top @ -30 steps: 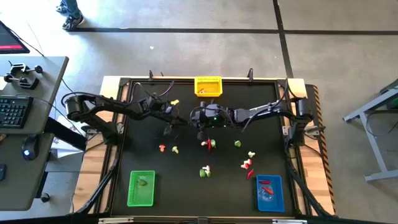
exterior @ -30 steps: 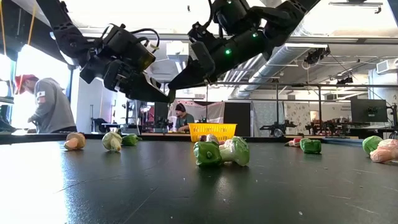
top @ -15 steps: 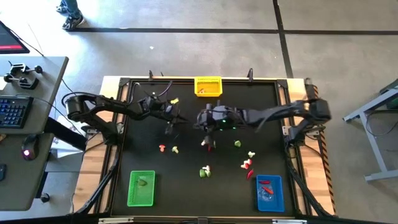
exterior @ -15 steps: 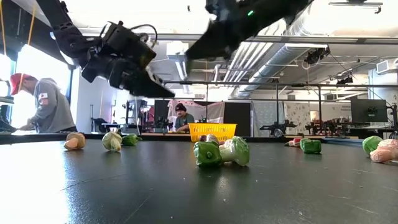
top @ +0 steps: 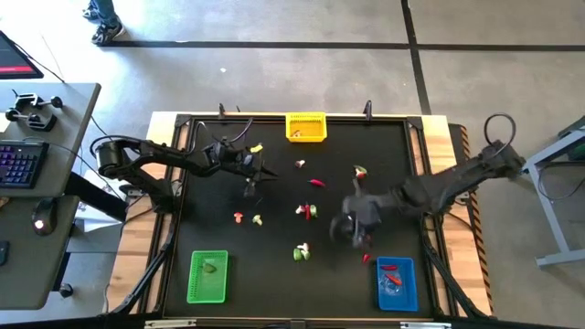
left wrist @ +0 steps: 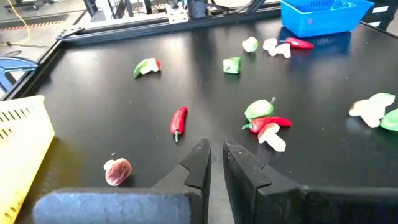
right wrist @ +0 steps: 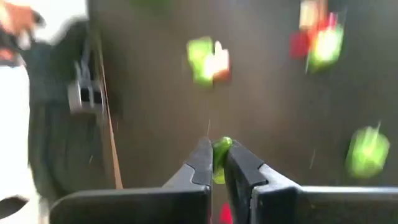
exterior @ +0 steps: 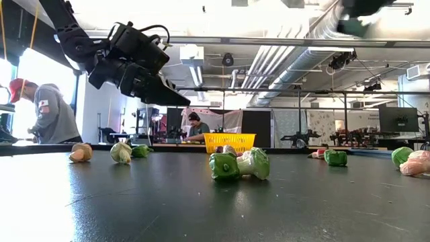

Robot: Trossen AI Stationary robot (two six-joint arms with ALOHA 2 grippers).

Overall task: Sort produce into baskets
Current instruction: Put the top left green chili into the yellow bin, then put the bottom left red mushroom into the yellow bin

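Right gripper: we carry our right gripper [top: 352, 225] over the table's near right part, close to the blue basket [top: 397, 284]; its fingers are clamped on a small green piece [right wrist: 219, 157], seen between them in the right wrist view.
Why held so: we judge the piece is pinched at the fingertips so it can travel above the loose produce without knocking it, on its way to a basket.
Left gripper: our left gripper [top: 251, 174] hangs above the table's far left part, fingers nearly together with only a thin gap and nothing between them; we take it to be waiting.
Baskets: the yellow basket [top: 306, 127] sits at the far edge, the green basket [top: 207, 276] at the near left, the blue one at the near right; we judge they are kept well apart at the table's edges so the middle stays free for picking.
Blue basket contents: red pieces lie in it.
Green basket contents: one greenish piece lies in it.
Produce left: a red chili [left wrist: 178, 121], a tan piece [left wrist: 117, 171] and several green, red and white pieces lie scattered across the black table [top: 274, 256].
Progress: we judge the sorting to be early, since most pieces are still loose.
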